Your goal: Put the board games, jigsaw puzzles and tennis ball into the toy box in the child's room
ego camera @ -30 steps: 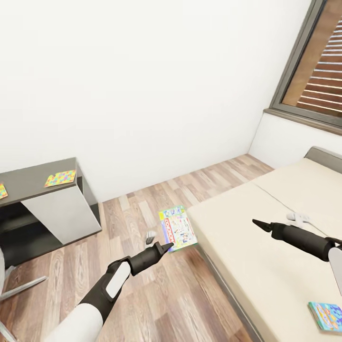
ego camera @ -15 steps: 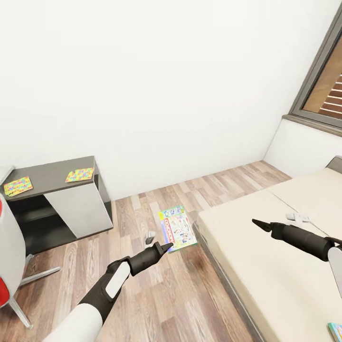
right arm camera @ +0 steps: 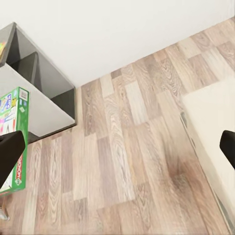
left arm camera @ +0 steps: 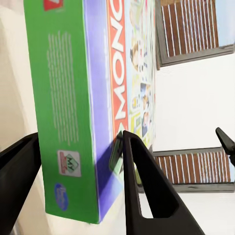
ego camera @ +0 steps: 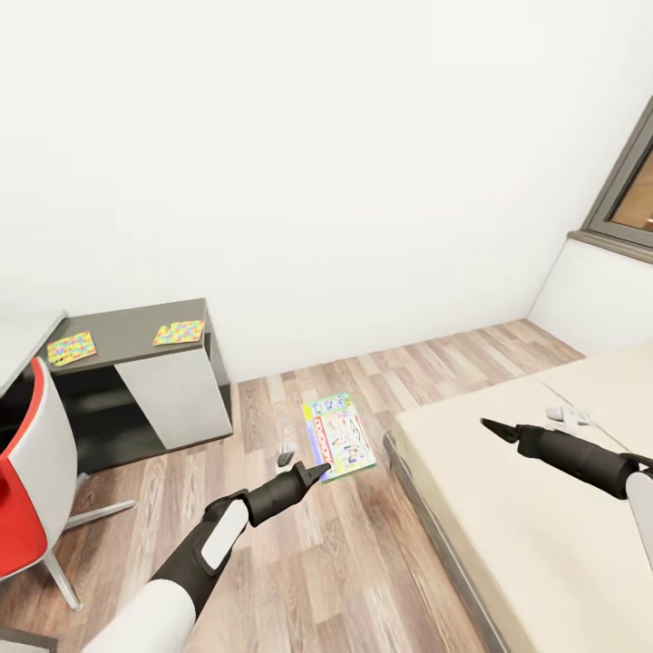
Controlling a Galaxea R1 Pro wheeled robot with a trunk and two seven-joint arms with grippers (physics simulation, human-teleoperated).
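A colourful Monopoly board game [ego camera: 337, 435] with a green side hangs over the wood floor, and my left gripper [ego camera: 313, 472] is shut on its near edge. The left wrist view shows the green box [left arm camera: 68, 98] between the two black fingers [left arm camera: 142, 191]. My right gripper [ego camera: 494, 426] hovers open over the bed [ego camera: 544, 517] with nothing in it; from its wrist camera the board game [right arm camera: 14, 137] shows at the edge. Two flat jigsaw puzzles [ego camera: 71, 347] [ego camera: 179, 333] lie on the dark table [ego camera: 127, 337] at the left. The toy box is out of view.
A red and white chair [ego camera: 27, 490] stands at the near left beside the table. A small white part of my right arm shows over the bed. A window [ego camera: 630, 190] sits in the right wall. Wood floor [ego camera: 317, 562] runs between the bed and the table.
The whole view has swung left: the table and puzzles slid right, the red chair came in, and the board game on the bed left the picture. Both arms keep their pose.
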